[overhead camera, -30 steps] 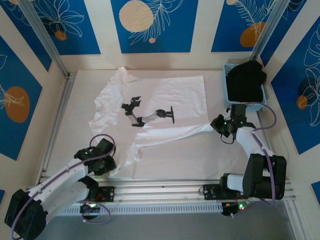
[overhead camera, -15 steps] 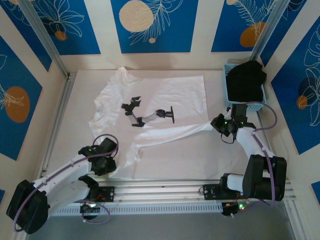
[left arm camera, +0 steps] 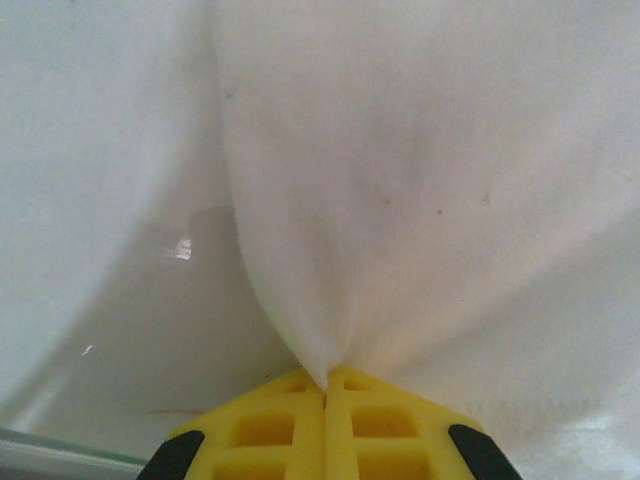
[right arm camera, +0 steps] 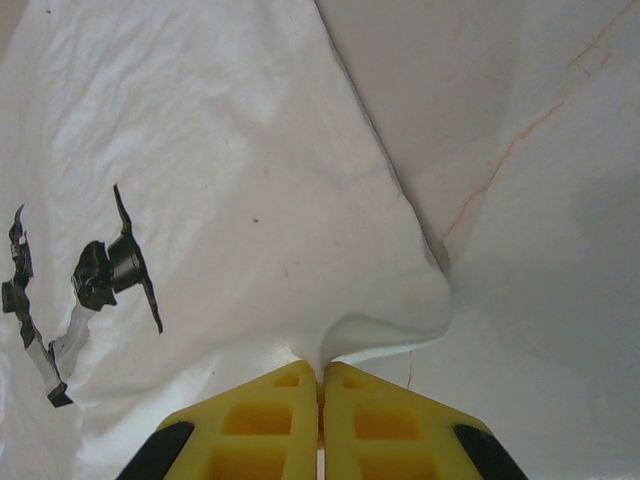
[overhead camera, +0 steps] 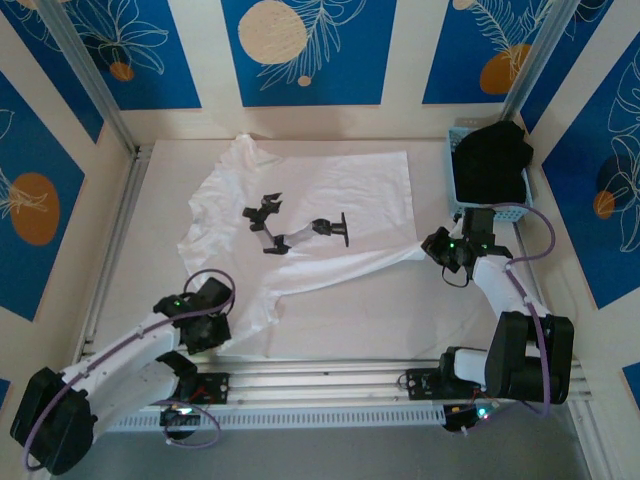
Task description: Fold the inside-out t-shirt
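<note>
The inside-out t-shirt (overhead camera: 330, 195) lies spread across the table, white and wrinkled, with a black print near its middle. My left gripper (overhead camera: 218, 322) sits at the shirt's near-left corner. In the left wrist view its yellow fingers (left arm camera: 270, 430) are shut on a pinch of the t-shirt (left arm camera: 400, 180). My right gripper (overhead camera: 432, 246) is at the shirt's near-right corner. In the right wrist view the yellow fingers (right arm camera: 385, 425) are shut on a raised fold of the t-shirt (right arm camera: 230, 180). The shirt's near side edge runs between the two grippers.
A light blue basket (overhead camera: 456, 190) holding a black garment (overhead camera: 492, 160) stands at the back right, just behind my right arm. Metal rails run along the table's left side (overhead camera: 118, 240) and its front edge (overhead camera: 330, 375).
My left gripper has closed on the shirt's near-left corner and shifted slightly. The right gripper has kept its hold, and the cloth between them looks unchanged.
</note>
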Robot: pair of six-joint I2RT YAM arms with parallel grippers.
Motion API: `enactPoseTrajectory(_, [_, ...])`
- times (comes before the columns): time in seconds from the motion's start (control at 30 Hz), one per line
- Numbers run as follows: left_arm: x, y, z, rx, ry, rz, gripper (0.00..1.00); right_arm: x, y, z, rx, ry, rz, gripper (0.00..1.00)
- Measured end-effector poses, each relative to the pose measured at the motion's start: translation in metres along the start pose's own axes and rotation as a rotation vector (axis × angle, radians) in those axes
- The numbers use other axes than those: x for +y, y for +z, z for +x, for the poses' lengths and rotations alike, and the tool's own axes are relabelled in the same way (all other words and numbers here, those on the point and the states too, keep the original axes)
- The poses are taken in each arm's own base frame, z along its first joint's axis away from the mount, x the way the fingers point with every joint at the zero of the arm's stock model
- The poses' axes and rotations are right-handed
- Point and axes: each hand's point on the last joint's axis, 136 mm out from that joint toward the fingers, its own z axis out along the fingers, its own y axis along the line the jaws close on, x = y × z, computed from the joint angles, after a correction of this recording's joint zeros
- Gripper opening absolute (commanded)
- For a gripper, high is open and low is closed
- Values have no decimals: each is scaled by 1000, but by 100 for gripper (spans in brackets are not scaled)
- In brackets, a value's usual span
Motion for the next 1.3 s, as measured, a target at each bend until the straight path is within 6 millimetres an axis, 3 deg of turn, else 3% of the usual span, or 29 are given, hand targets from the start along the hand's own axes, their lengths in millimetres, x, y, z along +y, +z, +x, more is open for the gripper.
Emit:
enactPoseTrajectory(0.1, [-10, -10, -16, -88, 4, 55, 0, 2, -3, -1, -9, -4, -6, 7])
enactPoseTrajectory(0.2, [-20, -33, -42, -217, 21, 98, 0, 8, -8, -4, -31, -15, -26, 7])
enactPoseTrajectory(0.47, [-48, -132, -138, -671, 6, 214, 0, 31, -6, -29, -68, -29, -73, 6])
enactPoseTrajectory(0.53, [-54, -164, -156, -759, 25, 232, 0, 46, -15, -44, -97, -45, -100, 6])
enactPoseTrajectory(0.6, [-63, -208, -171, -861, 58, 269, 0, 68, -32, -60, -148, -79, -145, 5])
enactPoseTrajectory(0.7, [-68, -293, -183, -1040, 104, 348, 0, 103, -80, -78, -256, -156, -220, 3])
enactPoseTrajectory(0.77, [-62, -353, -181, -1172, 118, 410, 0, 129, -128, -84, -353, -221, -277, 2])
enactPoseTrajectory(0.97, [-28, -499, -145, -1482, 130, 598, 0, 192, -280, -73, -638, -402, -425, 2])
enactPoseTrajectory(1.07, [-13, -550, -127, -1590, 137, 665, 0, 209, -343, -57, -752, -467, -472, 0])
enactPoseTrajectory(1.17, [-1, -585, -115, -1674, 138, 691, 0, 220, -399, -36, -857, -518, -516, 0])
enactPoseTrajectory(1.23, [4, -598, -115, -1707, 133, 673, 0, 224, -423, -26, -909, -545, -541, 0])
enactPoseTrajectory(1.3, [3, -604, -125, -1722, 122, 627, 0, 226, -434, -23, -935, -558, -549, 0])
